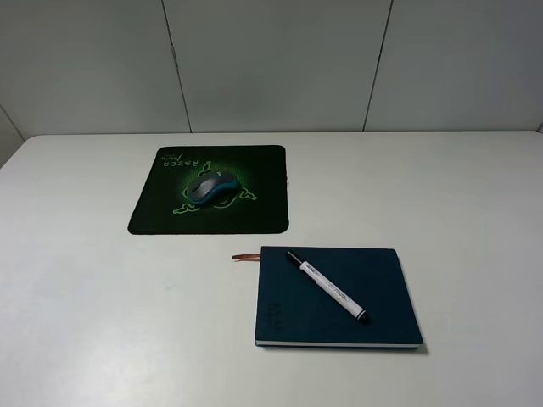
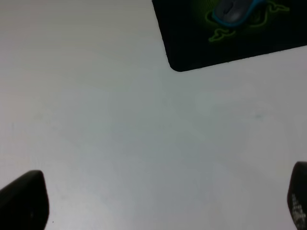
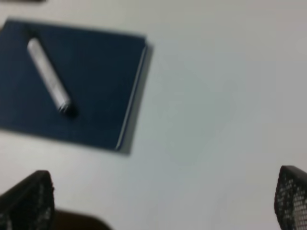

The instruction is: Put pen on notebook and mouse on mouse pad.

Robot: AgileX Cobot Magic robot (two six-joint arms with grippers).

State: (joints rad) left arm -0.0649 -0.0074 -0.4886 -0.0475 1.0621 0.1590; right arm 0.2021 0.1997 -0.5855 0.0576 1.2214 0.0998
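Note:
The white pen (image 1: 327,286) with black ends lies diagonally on the dark navy notebook (image 1: 373,314), whose reddish ribbon sticks out at its far left corner. On the black mouse pad (image 1: 153,212) with the green logo sits the grey and teal mouse (image 1: 210,187). No arm shows in the high view. The left wrist view has the mouse pad (image 2: 201,43) corner and part of the mouse (image 2: 235,10), with the left gripper (image 2: 165,201) open over bare table. In the blurred right wrist view, the pen (image 3: 48,74) rests on the notebook (image 3: 96,96), and the right gripper (image 3: 163,201) stands open beside the book.
The white table (image 1: 102,322) runs wide around both items, with a grey panelled wall (image 1: 271,59) behind its far edge. Nothing else stands on it.

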